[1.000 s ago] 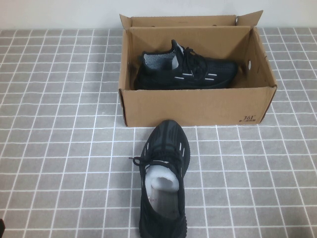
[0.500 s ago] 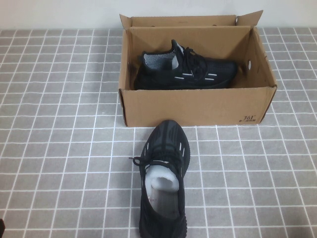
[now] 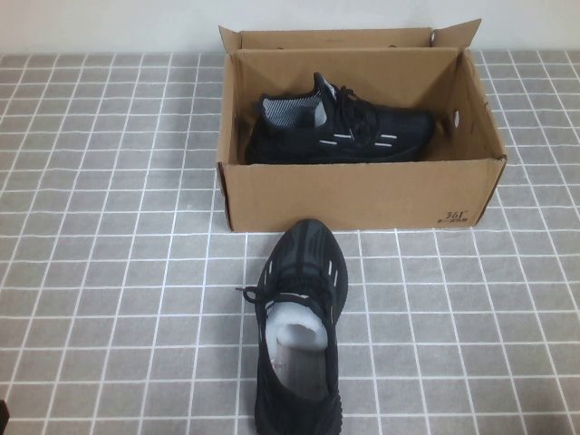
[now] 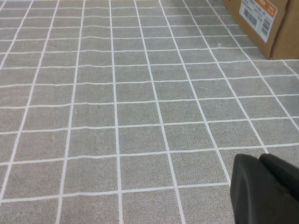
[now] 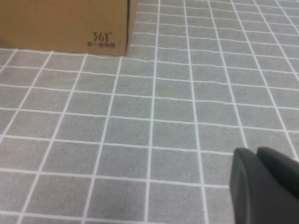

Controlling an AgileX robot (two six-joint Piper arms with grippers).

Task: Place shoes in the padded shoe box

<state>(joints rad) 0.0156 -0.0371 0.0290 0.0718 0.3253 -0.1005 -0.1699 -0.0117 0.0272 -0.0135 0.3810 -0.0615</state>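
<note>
The brown cardboard shoe box (image 3: 362, 195) stands open at the far middle of the table, flaps upright. One black sneaker (image 3: 340, 131) stands upright inside it. The other black sneaker (image 3: 299, 326) stands upright on the table in front of the box, toe toward the box, with white paper stuffing in it. My left gripper (image 4: 259, 157) is shut and empty, low over bare table, with a box corner (image 4: 261, 23) far ahead. My right gripper (image 5: 256, 151) is shut and empty over bare table, with the box's "361" corner (image 5: 65, 23) ahead. Only the tip of my left gripper shows in the high view.
The table (image 3: 109, 272) is covered in a grey cloth with a white grid. A pale wall runs behind the box. An orange and white label (image 4: 259, 16) is stuck on the box's left end.
</note>
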